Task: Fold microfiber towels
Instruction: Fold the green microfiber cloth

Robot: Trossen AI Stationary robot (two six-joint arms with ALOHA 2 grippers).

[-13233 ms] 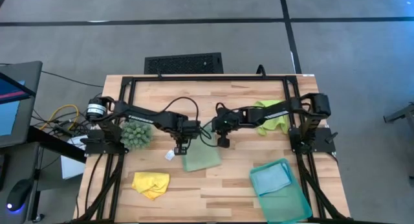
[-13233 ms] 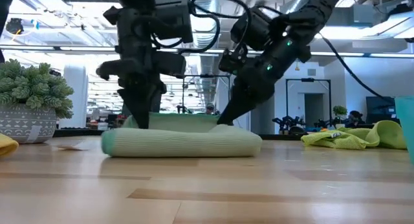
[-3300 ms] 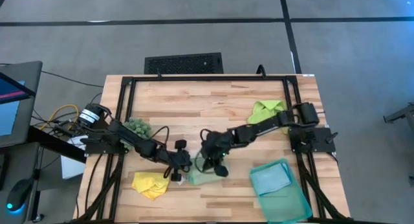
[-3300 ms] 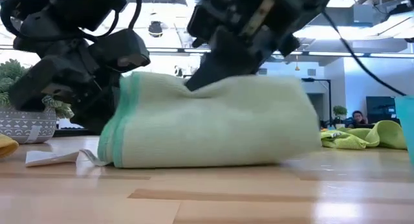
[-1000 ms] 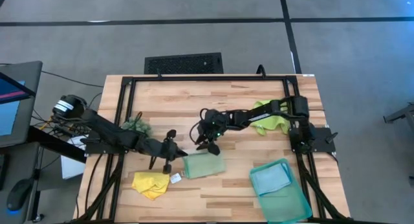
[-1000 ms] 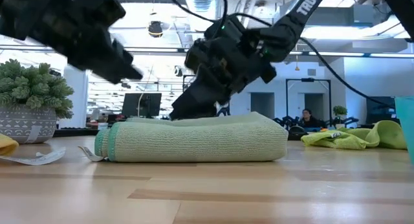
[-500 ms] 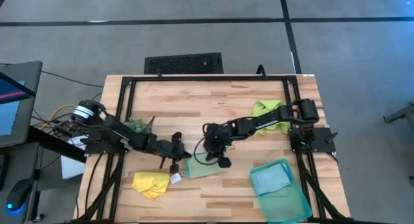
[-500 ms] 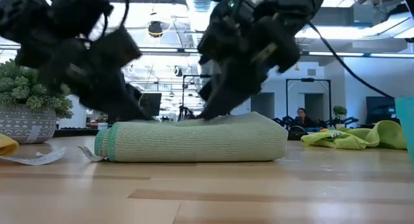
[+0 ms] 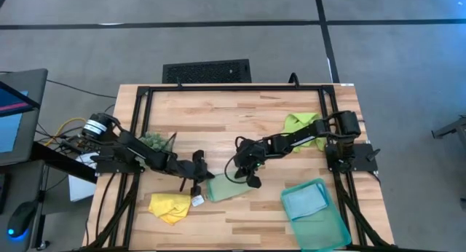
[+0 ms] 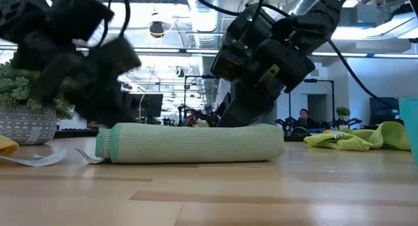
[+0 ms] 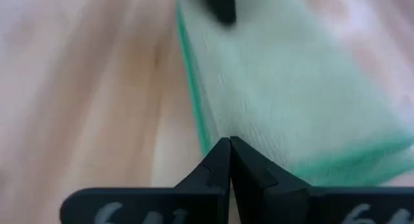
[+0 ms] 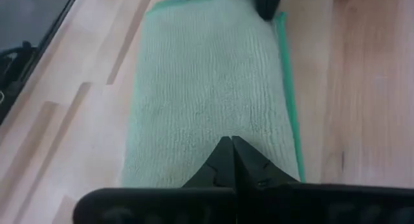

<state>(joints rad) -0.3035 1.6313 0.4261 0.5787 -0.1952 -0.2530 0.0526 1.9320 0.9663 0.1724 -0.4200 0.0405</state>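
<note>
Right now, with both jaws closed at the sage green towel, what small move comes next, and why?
Probably keep both grippers low and adjust the fold. The pale sage green towel already lies folded flat; the left gripper and right gripper, both shut, sit at opposite edges. The yellow towel and lime green towel are still crumpled.

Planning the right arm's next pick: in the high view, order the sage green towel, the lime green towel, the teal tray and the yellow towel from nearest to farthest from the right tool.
1. Sage green towel: directly at the right tool, table centre.
2. Teal tray and lime green towel: too close to call; tray at the near right corner, lime towel under the right arm.
3. Yellow towel: farthest, left side.
</note>
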